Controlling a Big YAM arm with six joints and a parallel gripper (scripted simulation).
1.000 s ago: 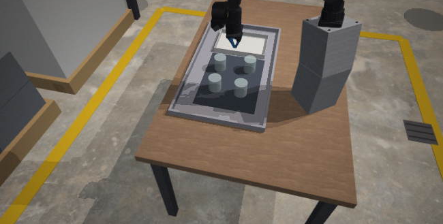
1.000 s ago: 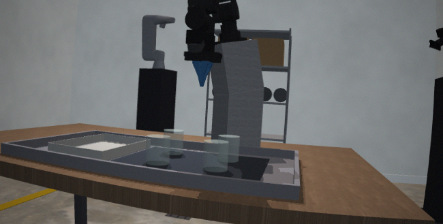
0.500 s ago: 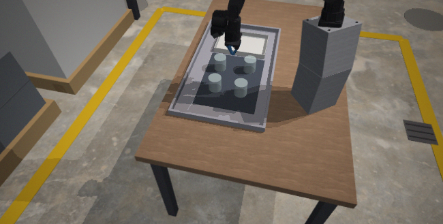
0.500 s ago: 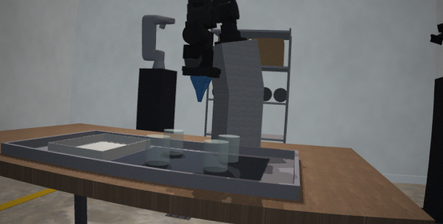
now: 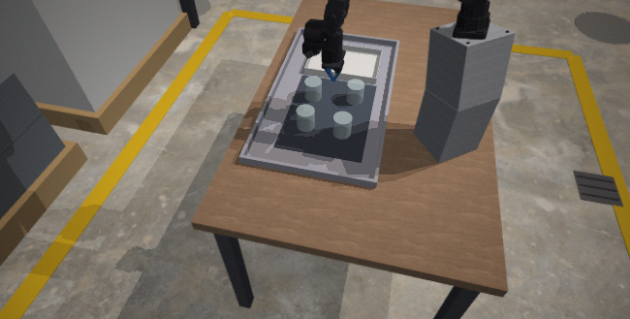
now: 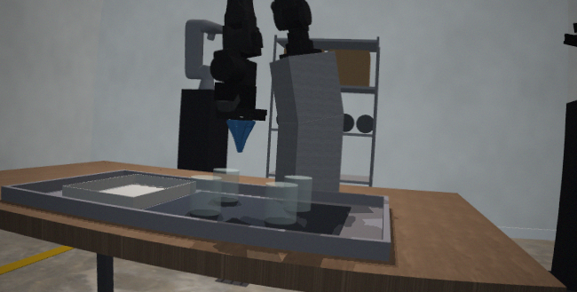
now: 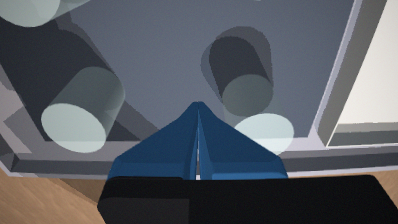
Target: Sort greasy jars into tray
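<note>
Wooden table under a pale wall, four jars on the mat, hand pressed together above them

You have the wooden table [image 5: 349, 221] [image 6: 444, 233] [image 7: 30, 200] on a stained concrete floor [image 5: 145, 236], a yellow line [image 5: 141, 148] running beside its left edge in the top view. The rimmed steel top [image 5: 310, 175] [image 6: 346, 244] [image 7: 60, 167] lies along that same edge. Inside it, toward the table's far edge, sits your tray [image 5: 379, 63] [image 6: 102, 198] [image 7: 356, 65]; its pale floor shows no jar.

All four of your jars stand upright on the dark mat [image 5: 327, 144] [image 6: 328, 220] [image 7: 165, 50]. Near the tray you have one jar [image 5: 313, 89] [image 6: 206, 195] toward the left edge and another [image 5: 355, 92] [image 6: 226, 185] [image 7: 264, 131] toward the right edge. The other two, a left jar [image 5: 305, 118] [image 6: 280, 202] and a right jar [image 5: 342, 125] [image 6: 298, 193] [image 7: 75, 125], stand closer to the table's near edge (nothing you can see tells greasy from clean).

Your gripper [image 5: 333, 79] [image 6: 240, 151] [image 7: 198, 110] points down above the jars, its blue fingers pressed together with nothing between them.
</note>
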